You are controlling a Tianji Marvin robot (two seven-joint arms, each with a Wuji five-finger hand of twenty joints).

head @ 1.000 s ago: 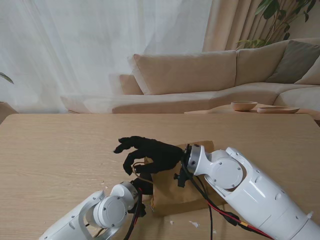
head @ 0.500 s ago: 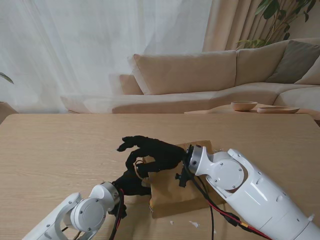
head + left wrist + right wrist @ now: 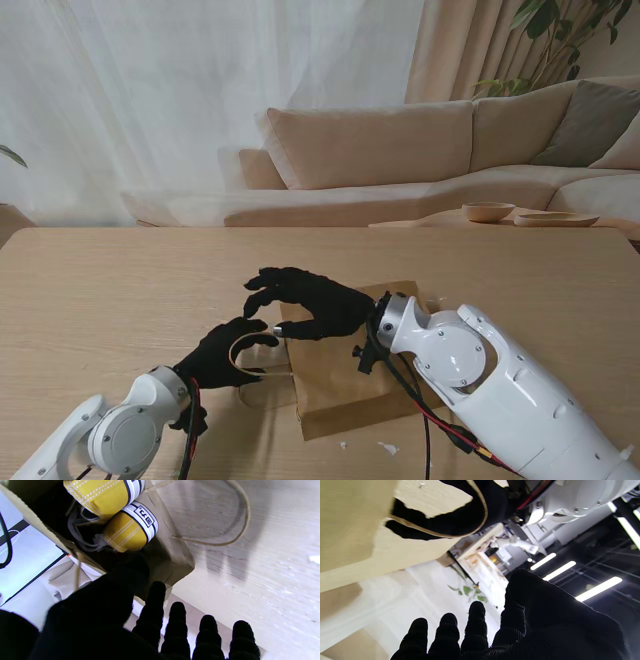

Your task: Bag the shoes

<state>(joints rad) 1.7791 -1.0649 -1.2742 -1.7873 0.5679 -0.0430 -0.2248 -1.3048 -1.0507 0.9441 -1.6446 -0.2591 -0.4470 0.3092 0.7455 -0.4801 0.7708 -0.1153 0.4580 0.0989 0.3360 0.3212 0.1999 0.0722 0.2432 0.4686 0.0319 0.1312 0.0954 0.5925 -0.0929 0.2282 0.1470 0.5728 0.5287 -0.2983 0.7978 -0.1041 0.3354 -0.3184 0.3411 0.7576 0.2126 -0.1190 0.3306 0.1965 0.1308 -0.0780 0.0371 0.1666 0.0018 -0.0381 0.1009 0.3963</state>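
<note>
Left hand (image 3: 225, 352), black-gloved and nearest to me in the stand's view, lies low over the table (image 3: 100, 300) with its fingers slightly spread and curled around the looped handle (image 3: 262, 358) of the paper bag (image 3: 345, 375); whether it actually grips the cord I cannot tell, since the glove hides the contact. From the left wrist view the fingertips (image 3: 156, 592) sit just beside the bag's open mouth, and past them two yellow shoes (image 3: 120, 512) lie inside the bag, heels toward the opening, with grey laces tangled between them; the front of each shoe is swallowed by the dark interior, and one is cut off by the frame edge. A second cord handle (image 3: 225, 525) lies flat on the table beyond that hand's fingers. Farther from me than the left hand, the right hand (image 3: 305, 303) hovers over the bag's upper edge, fingers apart and bent, holding nothing that can be seen; the bag's own upper side covers the shoes, so they do not show from the stand. Its wrist view shows its own fingertips (image 3: 476, 615), the bag's side, a white robot arm and the room beyond with its ceiling lights. Well beyond both hands stands a beige sofa (image 3: 400, 150).
</note>
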